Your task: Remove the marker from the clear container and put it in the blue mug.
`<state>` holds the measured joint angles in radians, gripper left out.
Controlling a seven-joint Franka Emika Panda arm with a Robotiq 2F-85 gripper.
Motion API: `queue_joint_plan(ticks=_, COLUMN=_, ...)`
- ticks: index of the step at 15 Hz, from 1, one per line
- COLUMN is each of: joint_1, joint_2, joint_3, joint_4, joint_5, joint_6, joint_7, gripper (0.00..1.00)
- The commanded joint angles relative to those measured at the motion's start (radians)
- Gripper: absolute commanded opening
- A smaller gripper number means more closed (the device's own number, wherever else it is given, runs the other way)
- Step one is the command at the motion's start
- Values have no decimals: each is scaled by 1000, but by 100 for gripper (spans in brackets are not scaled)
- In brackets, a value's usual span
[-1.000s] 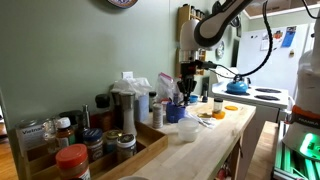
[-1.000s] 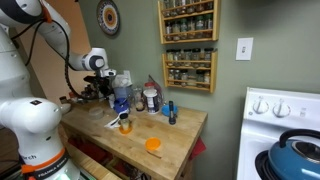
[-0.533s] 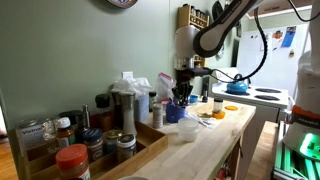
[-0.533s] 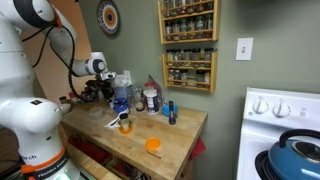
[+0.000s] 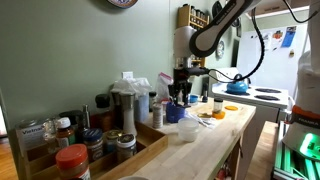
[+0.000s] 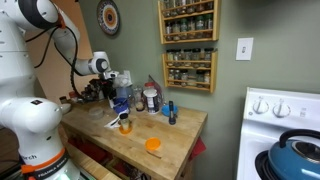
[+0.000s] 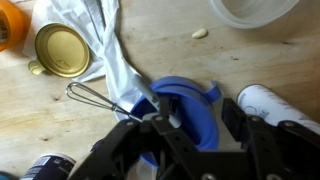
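In the wrist view my gripper (image 7: pixel 198 118) hangs right over the dark-blue mug (image 7: pixel 186 84) with its jaws apart. The marker (image 7: pixel 152 103), light-bodied with a dark end, leans inside the mug against the left finger (image 7: pixel 165 122). Nothing sits between the fingers. The clear container (image 7: pixel 250 10) stands empty past the mug, and also shows in an exterior view as the clear container (image 5: pixel 187 131). In both exterior views the gripper (image 5: pixel 180 93) (image 6: pixel 113 92) is low over the mug (image 5: pixel 175 111) at the back of the counter.
A wire whisk leans in the mug, and beside the mug lie a white bag (image 7: pixel 110 40), a gold lid (image 7: pixel 62 48) and a white-capped bottle (image 7: pixel 268 103). A wooden tray of jars (image 5: pixel 95 145) fills the near counter. A light-blue kettle (image 5: pixel 236 87) sits on the stove.
The arm has moved left and down over the blue mug. The jaws, nearly shut a second ago, now stand apart with the marker resting in the mug.
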<state>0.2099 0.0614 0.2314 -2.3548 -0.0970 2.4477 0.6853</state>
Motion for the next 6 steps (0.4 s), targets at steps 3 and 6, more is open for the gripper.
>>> queue_joint_plan(ticks=3, joint_1=15, joint_2=-214, joint_3=5, joint_4=-99, joint_5=296, joint_6=-33, joint_7=-367, gripper=100)
queue_joint_plan(ticks=6, joint_1=16, joint_2=-182, joint_3=4, joint_4=-56, joint_5=319, joint_6=-26, joint_7=-404, gripper=100)
